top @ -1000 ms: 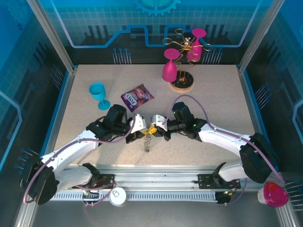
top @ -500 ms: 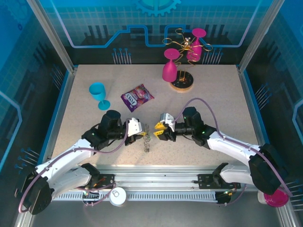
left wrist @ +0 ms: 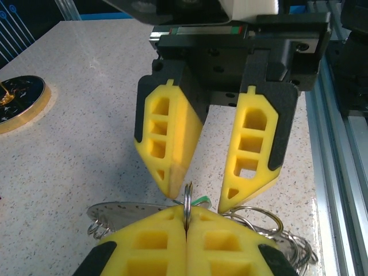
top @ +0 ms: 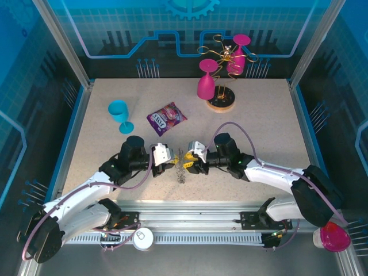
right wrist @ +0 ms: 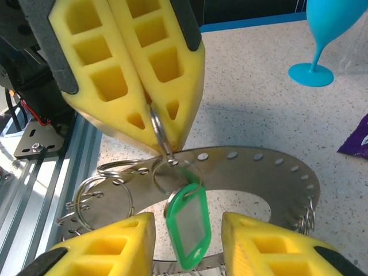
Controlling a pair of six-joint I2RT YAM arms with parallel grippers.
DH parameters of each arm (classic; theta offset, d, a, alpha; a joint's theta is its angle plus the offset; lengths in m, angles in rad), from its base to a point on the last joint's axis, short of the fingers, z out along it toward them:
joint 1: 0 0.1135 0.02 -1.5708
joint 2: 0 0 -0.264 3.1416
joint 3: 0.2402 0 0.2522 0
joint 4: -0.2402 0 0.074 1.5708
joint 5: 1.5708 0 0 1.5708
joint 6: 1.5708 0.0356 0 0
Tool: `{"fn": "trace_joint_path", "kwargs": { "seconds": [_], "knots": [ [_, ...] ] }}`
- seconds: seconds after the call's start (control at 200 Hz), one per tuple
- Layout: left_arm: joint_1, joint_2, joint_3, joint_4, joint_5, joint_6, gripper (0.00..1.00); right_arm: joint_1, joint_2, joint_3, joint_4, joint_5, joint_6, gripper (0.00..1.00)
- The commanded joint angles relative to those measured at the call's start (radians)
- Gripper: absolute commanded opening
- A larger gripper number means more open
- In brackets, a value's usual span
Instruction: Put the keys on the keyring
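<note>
Slippage worry: left gripper [left wrist: 186, 224] pinches thin split ring [right wrist: 160, 135], green key tag [right wrist: 187, 221] dangling; spread right gripper [left wrist: 200, 198] might bump it.

keyring [right wrist: 253, 167]: brushed metal. green key head [right wrist: 188, 221]: glossy plastic. fingers [right wrist: 115, 63]: matt plastic. table [right wrist: 259, 75]: speckled, matt.

**Lighting fine, wrist cams soft up close**

Top view: bright, even overhead light with nothing blown out. The table [top: 259, 109] shows only faint, soft shadows under the arms, and the enclosure corners fall dark.

Left wrist: the left gripper [left wrist: 186, 215] at the bottom edge is slightly soft. There's a broad soft shadow on the table beneath the right gripper [left wrist: 200, 200], and the rail [left wrist: 339, 190] reflects brightly.

Right wrist: the keyring [right wrist: 253, 167] is sharp with a dull sheen and no hard glare. The blue goblet [right wrist: 330, 23] is a touch soft. Wide-angle stretch enlarges the near foam.
</note>
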Motion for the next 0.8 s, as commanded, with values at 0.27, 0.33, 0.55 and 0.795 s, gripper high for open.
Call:
{"fn": "trace_joint_path", "kwargs": {
  "seconds": [0.27, 0.33, 0.55, 0.795],
  "knots": [
    [0.001, -0.024, -0.014, 0.087, 0.059, -0.040, 0.00, 0.025, 0.051, -0.033, 0.129, 0.009, -0.031, 0.35],
    [0.001, -0.024, -0.014, 0.090, 0.060, -0.044, 0.00, 0.029, 0.055, -0.031, 0.144, 0.011, -0.026, 0.35],
    [0.001, -0.024, -0.017, 0.094, 0.044, -0.057, 0.00, 0.033, 0.057, -0.027, 0.162, 0.041, -0.013, 0.23],
    [0.001, -0.029, 0.006, -0.030, 0.015, -0.056, 0.00, 0.001, 0.010, -0.017, 0.076, 0.133, -0.029, 0.02]
  ]
}}
